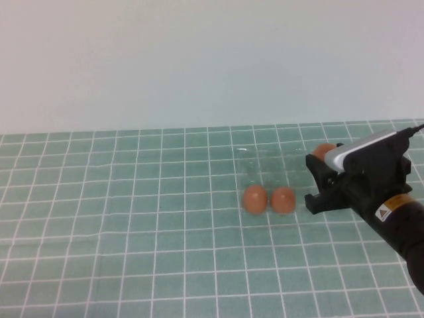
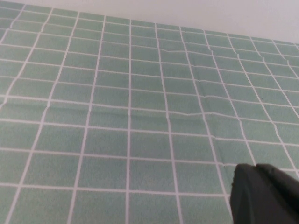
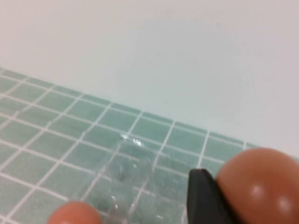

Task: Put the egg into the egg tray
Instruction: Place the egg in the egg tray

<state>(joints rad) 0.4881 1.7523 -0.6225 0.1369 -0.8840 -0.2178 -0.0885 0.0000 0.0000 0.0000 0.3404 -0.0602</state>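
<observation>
Eggs (image 1: 254, 199) lie side by side in the near row of the clear egg tray (image 1: 265, 162) at mid-table in the high view, the second (image 1: 283, 199) just right of the first, on the green checked cloth (image 1: 119, 218). The right gripper (image 1: 318, 182) hovers over the tray's right edge, a third egg (image 1: 323, 150) showing at its far side. The left wrist view gives only the cloth and one dark finger (image 2: 261, 196) of the left gripper, which is pressed together. In the right wrist view a black finger (image 3: 203, 196) presses against the egg (image 3: 259, 186), pinching it, with the tray's faint cups (image 3: 126, 170) just beyond and another egg (image 3: 72, 213) at the near edge.
</observation>
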